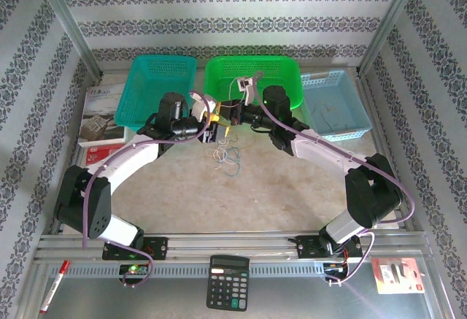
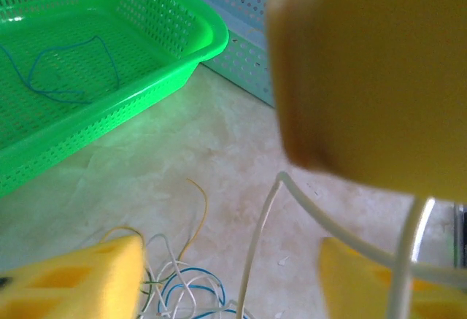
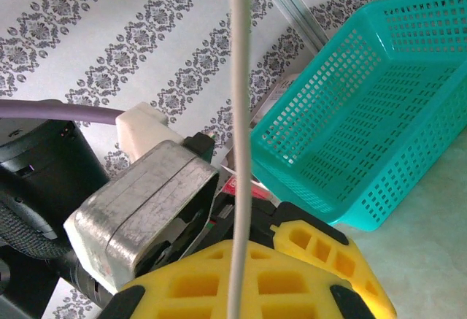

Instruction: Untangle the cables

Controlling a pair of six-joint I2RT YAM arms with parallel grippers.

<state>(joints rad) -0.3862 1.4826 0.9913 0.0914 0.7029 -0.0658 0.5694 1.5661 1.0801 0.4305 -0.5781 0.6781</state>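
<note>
Along the far edge of the tabletop (image 1: pixel 277 187) three rigid plastic baskets with perforated walls are standing in a row. At the left of the row, nothing can be made out inside the teal basket (image 1: pixel 157 89), whose lattice sides are being shown sharply in the right wrist view. Beside it, on the mesh floor of the green basket (image 1: pixel 252 78), a single thin blue wire (image 2: pixel 69 100) is lying in a loose open loop, so one strand is judged to be already sorted out. The left gripper (image 1: pixel 211 128) is being held high just in front of that basket, its yellow jaws standing wide apart with nothing clamped between them. Beneath the two grippers, near the green basket and well short of the near edge, the cables (image 1: pixel 228 157) are lying on the smooth, pale, faintly marbled surface. Bluish, yellow and whitish strands, very thin and limp, are being seen overlapping in small loops, so most of the separating is judged to be left. One whitish cable (image 2: pixel 260 239) is rising out of the heap in a springy curve towards the right gripper (image 1: pixel 232 118). That gripper's jaws are appearing closed on it, though the close views are blurred and this is being offered as a reading only. At the right end of the row the pale blue basket (image 1: pixel 336 107) is standing, and whether anything is lying in it cannot be told.
</note>
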